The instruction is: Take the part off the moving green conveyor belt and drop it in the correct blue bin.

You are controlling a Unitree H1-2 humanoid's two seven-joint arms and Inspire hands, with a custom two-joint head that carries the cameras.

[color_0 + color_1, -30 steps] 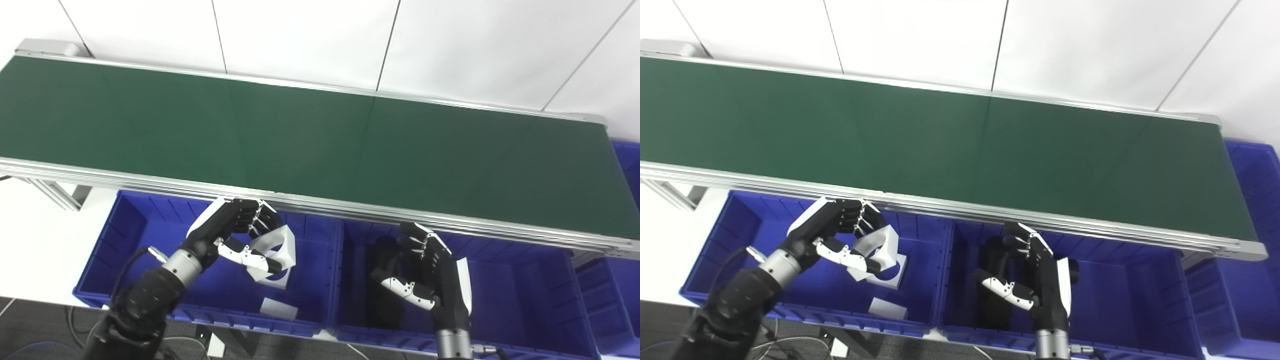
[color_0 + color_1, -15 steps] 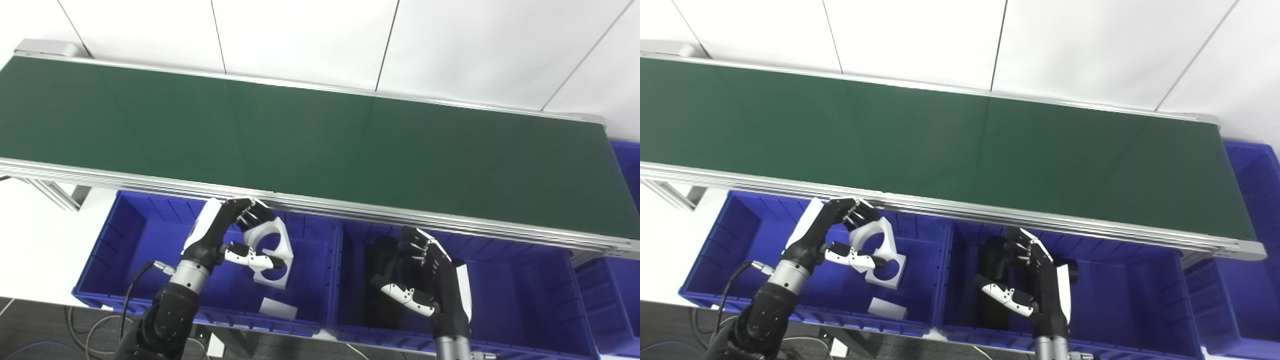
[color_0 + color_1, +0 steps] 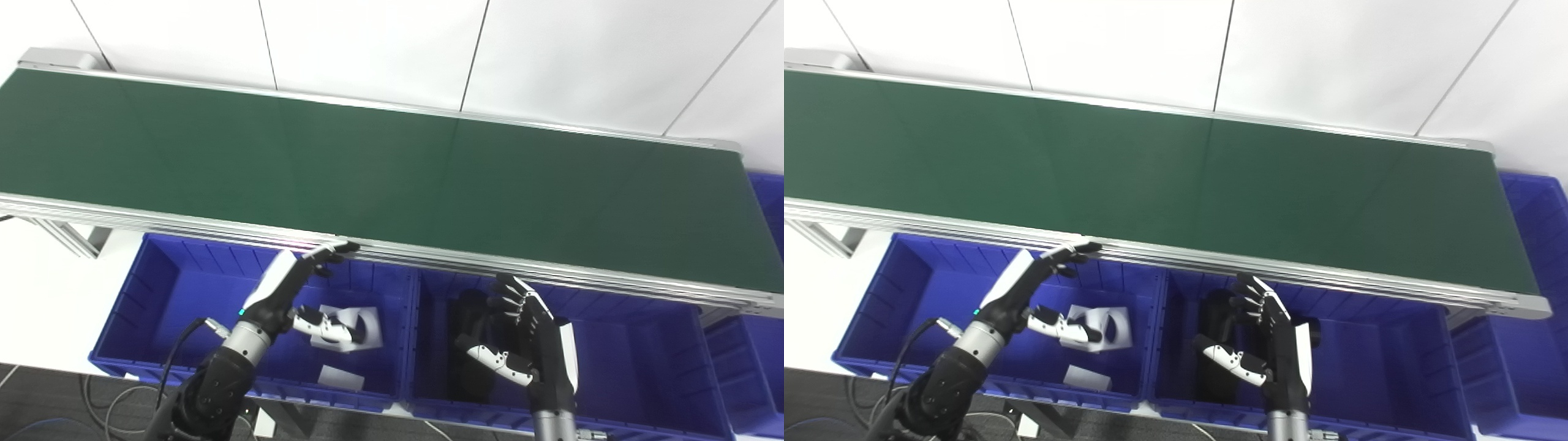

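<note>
**A:** Where is the part, and what are the hands doing?

**B:** The white part (image 3: 358, 324) — a blocky piece with a round opening — is still settling, tilted against another like it, in the left blue bin (image 3: 153, 294), below the near rail of the green conveyor belt (image 3: 392, 171). The left hand (image 3: 288, 294) is spread above it, fingers (image 3: 331, 251) stretched toward the rail, thumb just beside the part and holding nothing. That reads as a release: the hand is open so the part can lie free in the bin.

**A:** And the other hand?

**B:** The right hand (image 3: 1274, 349) hangs over the middle blue bin (image 3: 1372, 361), fingers apart and lightly curled, empty — it looks to be waiting.

**A:** What else is nearby?

**B:** A third, flatter white piece (image 3: 343, 378) rests near the left bin's front wall. Dark objects (image 3: 471, 343) sit in the middle bin, partly hidden behind the right hand; I cannot tell what they are. Another blue bin (image 3: 1531, 245) shows at the far right. The belt carries nothing in view.

**A:** Anything in the way?

**B:** The left fingertips are close under the rail, so lifting straight up risks a knock; drawing back first seems safer.
</note>
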